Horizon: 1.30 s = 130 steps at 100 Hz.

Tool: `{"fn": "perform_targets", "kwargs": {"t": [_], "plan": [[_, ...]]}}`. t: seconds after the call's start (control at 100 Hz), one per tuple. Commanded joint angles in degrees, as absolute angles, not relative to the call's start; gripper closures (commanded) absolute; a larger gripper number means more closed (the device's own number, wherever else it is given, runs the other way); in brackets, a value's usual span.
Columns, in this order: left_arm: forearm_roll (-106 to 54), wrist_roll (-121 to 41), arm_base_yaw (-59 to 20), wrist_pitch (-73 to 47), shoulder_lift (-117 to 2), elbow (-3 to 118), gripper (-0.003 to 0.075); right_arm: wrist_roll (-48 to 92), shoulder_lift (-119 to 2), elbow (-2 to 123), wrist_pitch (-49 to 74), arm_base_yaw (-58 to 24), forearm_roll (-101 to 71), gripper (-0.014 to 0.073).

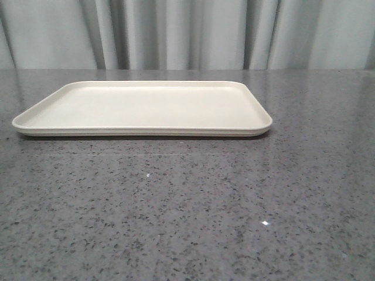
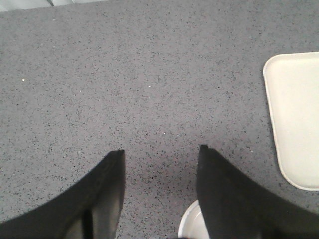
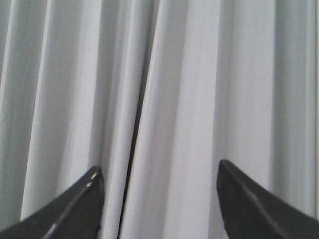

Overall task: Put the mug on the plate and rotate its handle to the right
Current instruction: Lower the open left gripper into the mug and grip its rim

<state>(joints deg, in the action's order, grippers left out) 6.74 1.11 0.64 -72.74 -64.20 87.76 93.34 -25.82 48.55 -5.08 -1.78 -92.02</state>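
Observation:
The plate (image 1: 143,105), a wide cream-white tray with a low rim, lies bare on the grey speckled table; its corner (image 2: 294,114) also shows in the left wrist view. My left gripper (image 2: 161,149) hangs open over bare table beside the plate, nothing between its fingers. A small white rounded rim (image 2: 191,223), apparently the mug, peeks out beside one left finger (image 2: 224,199), which hides most of it. The handle is hidden. My right gripper (image 3: 159,165) is open and empty, facing the curtain. Neither gripper appears in the front view.
Pale grey pleated curtains (image 1: 187,32) hang behind the table's far edge. Grey speckled tabletop (image 1: 187,211) stretches in front of the plate and on both sides of it.

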Motion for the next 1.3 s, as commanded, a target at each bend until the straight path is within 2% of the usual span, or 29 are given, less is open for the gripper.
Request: {"fn": "perform_targets", "kwargs": {"t": [0.0, 0.26, 0.68, 1.29], "plan": [[6.22, 0.51, 0.27, -72.40, -63.52, 87.73, 0.0387, 94.10, -26.74, 50.37, -5.52, -1.63, -91.29, 0.0103], [5.27, 0.00, 0.27, -72.40, -59.88, 76.34, 0.0387, 94.10, -26.74, 50.37, -5.79, -1.63, -91.29, 0.0103], [4.99, 0.00, 0.27, -72.40, -58.76, 67.58, 0.0387, 94.10, -26.74, 49.38, -5.79, -1.63, -91.29, 0.0103], [5.14, -0.51, 0.27, -72.21, -65.72, 66.71, 0.0387, 94.10, -26.74, 49.24, -5.79, -1.63, -91.29, 0.0103]]}}
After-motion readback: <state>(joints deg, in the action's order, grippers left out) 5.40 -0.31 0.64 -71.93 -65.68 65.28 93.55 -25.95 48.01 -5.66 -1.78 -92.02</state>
